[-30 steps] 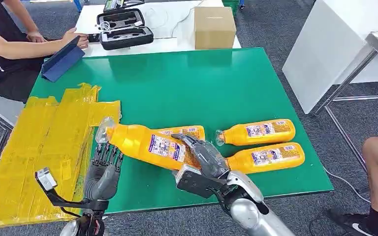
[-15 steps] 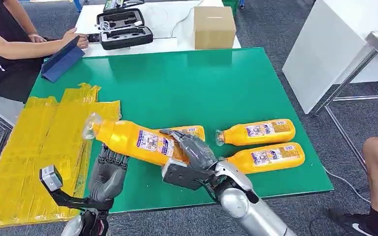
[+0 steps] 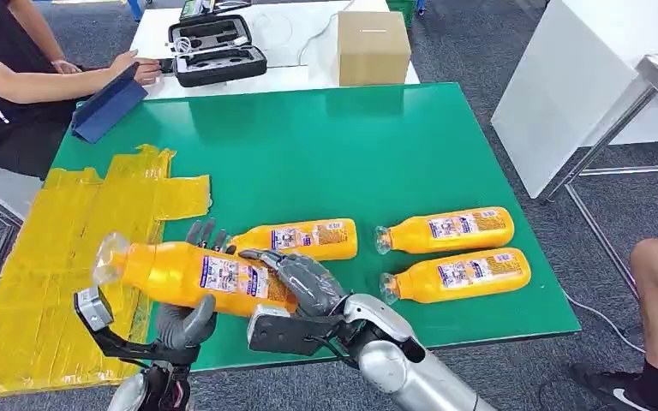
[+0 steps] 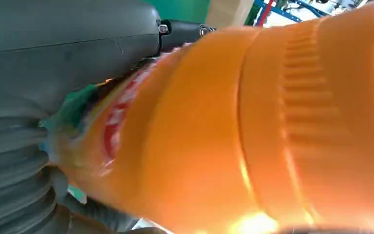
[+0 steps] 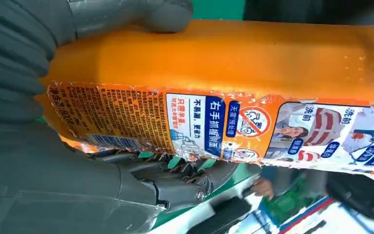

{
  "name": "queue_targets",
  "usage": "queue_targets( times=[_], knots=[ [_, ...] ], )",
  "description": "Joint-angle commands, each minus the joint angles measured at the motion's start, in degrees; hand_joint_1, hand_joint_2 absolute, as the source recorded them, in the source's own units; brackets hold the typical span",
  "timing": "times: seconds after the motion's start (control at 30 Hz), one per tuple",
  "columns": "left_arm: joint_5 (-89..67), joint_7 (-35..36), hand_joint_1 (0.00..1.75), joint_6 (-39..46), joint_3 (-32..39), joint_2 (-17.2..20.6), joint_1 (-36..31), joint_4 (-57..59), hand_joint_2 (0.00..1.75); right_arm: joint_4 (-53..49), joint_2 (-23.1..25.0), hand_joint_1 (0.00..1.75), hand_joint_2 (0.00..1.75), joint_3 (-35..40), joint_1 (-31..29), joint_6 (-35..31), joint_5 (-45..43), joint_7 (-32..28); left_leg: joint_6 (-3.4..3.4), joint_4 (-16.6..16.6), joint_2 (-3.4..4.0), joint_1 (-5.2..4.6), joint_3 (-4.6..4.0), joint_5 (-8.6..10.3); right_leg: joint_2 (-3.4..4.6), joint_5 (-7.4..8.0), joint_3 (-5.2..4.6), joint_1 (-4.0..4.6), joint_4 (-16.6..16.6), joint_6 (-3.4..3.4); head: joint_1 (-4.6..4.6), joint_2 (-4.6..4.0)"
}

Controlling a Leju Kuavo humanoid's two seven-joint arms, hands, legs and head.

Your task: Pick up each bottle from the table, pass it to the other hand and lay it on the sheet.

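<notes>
Bottle (image 3: pixel 190 276) held lying sideways above the green surface (image 3: pixel 326 145) at the near edge, cap toward 9 o'clock over the yellow sheet (image 3: pixel 68 257). Gripped at the base end by the right robot hand (image 3: pixel 300 282), fingers wrapped over the label. Cupped at mid-body by the left robot hand (image 3: pixel 190 308), thumb under, fingertips showing behind. Three other bottles (image 3: pixel 454 229) lying on the surface toward 3 o'clock, near one another. Person's arm (image 3: pixel 43 77) at 11 o'clock.
</notes>
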Motion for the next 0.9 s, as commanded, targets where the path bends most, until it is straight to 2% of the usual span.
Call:
queue_targets(
  times=[0.03, 0.13, 0.17, 0.23, 0.37, 0.4, 0.43, 0.47, 0.7, 0.9],
  knots=[
    [-0.66, -0.21, 0.0, -0.07, 0.13, -0.28, -2.68, 4.37, 1.75, 4.21, -0.05, 1.75, 1.75, 7.14, -3.29, 1.16, -0.07, -0.41, -0.08, -0.02, 0.04, 0.05, 0.41, -0.16, -0.05, -0.14, 0.41, 0.08, -0.05, -0.13, -0.04, 0.0],
    [-0.66, -0.21, 0.0, -0.08, 0.14, -0.27, -2.7, 4.35, 1.75, 4.24, -0.2, 1.75, 1.75, 7.03, -3.39, 1.2, -0.12, -0.4, -0.08, -0.01, 0.01, 0.07, 0.46, -0.17, -0.09, -0.15, 0.48, 0.11, -0.07, -0.13, -0.04, 0.0],
    [-1.09, -0.55, 0.0, 0.13, 0.29, -0.35, -2.69, 4.27, 1.75, 4.02, -0.4, 1.75, 1.75, 7.75, -3.83, 1.36, -0.02, -0.67, -0.04, -0.05, 0.0, 0.01, 0.15, -0.02, -0.05, -0.03, 0.15, 0.03, -0.05, -0.05, -0.02, 0.0],
    [-1.34, -0.8, 0.0, 0.51, 0.66, -0.59, -2.74, 4.37, 1.75, 3.54, -0.65, 1.75, 1.75, 8.93, -4.19, 1.72, 0.07, -1.17, -0.07, 0.0, 0.05, 0.07, 0.41, -0.16, -0.06, -0.13, 0.42, 0.1, -0.06, -0.11, -0.02, 0.0],
    [-2.21, -1.37, 0.0, 1.63, 1.43, -0.83, -2.84, 4.67, 1.75, 1.91, -1.48, 1.75, 1.75, 9.83, -3.87, 1.69, 0.12, -1.42, -0.06, -0.02, 0.0, 0.07, 0.4, -0.14, -0.1, -0.13, 0.43, 0.1, -0.07, -0.11, -0.04, 0.0],
    [-2.07, -1.65, 1.64, 1.84, 1.84, -1.19, -2.71, 4.5, 1.75, 1.7, -1.61, 1.75, 1.75, 9.81, -3.72, 1.58, 0.18, -1.44, -0.06, -0.03, -0.02, 0.05, 0.31, -0.1, -0.11, -0.1, 0.33, 0.07, -0.07, -0.09, -0.02, 0.0],
    [-2.3, -2.05, 1.75, 2.02, 2.06, -1.44, -2.56, 4.13, 1.75, 1.68, -1.64, 1.75, 1.75, 9.65, -3.53, 1.39, 0.3, -1.42, -0.04, -0.04, -0.05, 0.02, 0.16, -0.03, -0.11, -0.05, 0.17, 0.03, -0.04, -0.05, -0.02, 0.0],
    [-3.0, -2.47, 1.75, 2.49, 1.98, -1.49, -2.55, 4.01, 1.75, 1.75, -1.68, 1.75, 1.75, 9.53, -3.44, 1.31, 0.35, -1.39, -0.06, -0.04, -0.05, 0.06, 0.35, -0.1, -0.15, -0.12, 0.38, 0.08, -0.08, -0.1, -0.02, 0.0],
    [-3.6, -2.92, 1.75, 3.31, 2.62, -1.94, -2.43, 3.73, 1.75, 1.58, -1.81, 1.75, 1.75, 8.44, -2.88, 0.49, 0.72, -1.04, -0.04, -0.03, -0.05, 0.03, 0.15, -0.03, -0.11, -0.05, 0.16, 0.04, -0.05, -0.06, -0.02, 0.0],
    [-3.62, -3.12, 1.75, 3.49, 3.12, -2.17, -2.74, 3.78, 1.75, 1.55, -1.93, 1.75, 1.75, 7.85, -2.73, 0.55, 0.7, -1.04, -0.07, -0.01, -0.08, 0.07, 0.36, -0.13, -0.18, -0.14, 0.39, 0.09, -0.07, -0.11, -0.02, 0.0]
  ],
)
